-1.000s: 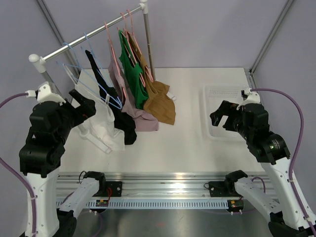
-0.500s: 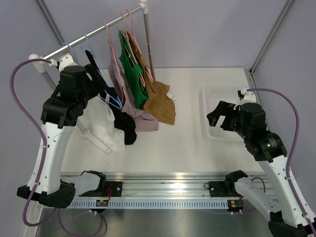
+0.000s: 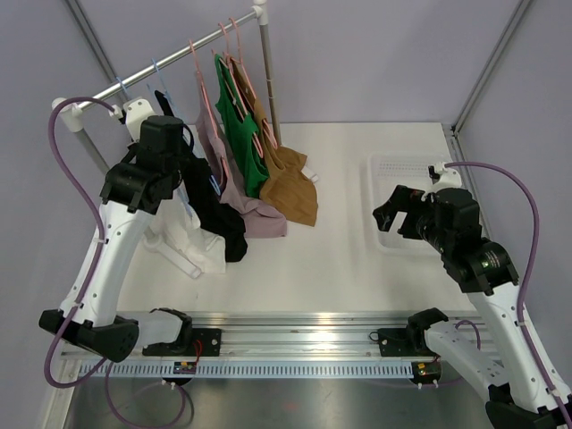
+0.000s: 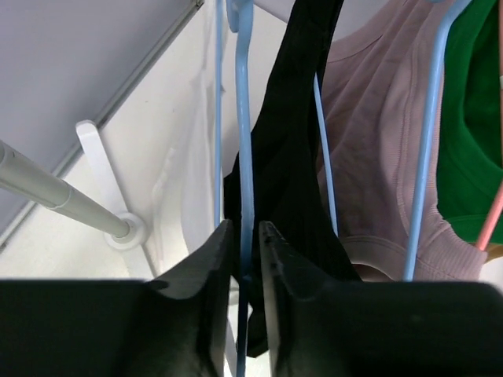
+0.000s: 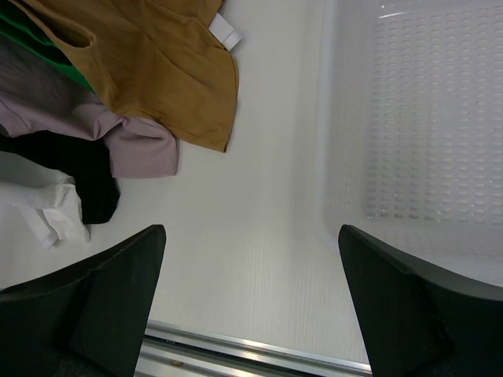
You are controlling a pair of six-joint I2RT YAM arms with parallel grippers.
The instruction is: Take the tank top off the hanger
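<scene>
A black tank top (image 3: 214, 210) (image 4: 291, 157) hangs on a light blue hanger (image 4: 244, 141) from the rail (image 3: 179, 58), among other hung tops. My left gripper (image 3: 181, 154) (image 4: 246, 236) is at the rail, its jaws closed on the blue hanger's wire beside the black strap. In the left wrist view only a sliver of gap shows on either side of the wire. My right gripper (image 3: 391, 214) (image 5: 251, 236) hovers wide open over the table to the right, holding nothing.
On the same rail hang a white top (image 3: 183, 228), a mauve one (image 3: 246, 201), a green one (image 3: 241, 134) and a tan one (image 3: 290, 183), their hems resting on the table. A white perforated basket (image 3: 402, 170) (image 5: 416, 118) sits at the right. The rack's post foot (image 4: 126, 232) stands left.
My left arm moved across to the rail, and its jaws went from wide open to closed on the blue hanger. The right arm barely moved.
</scene>
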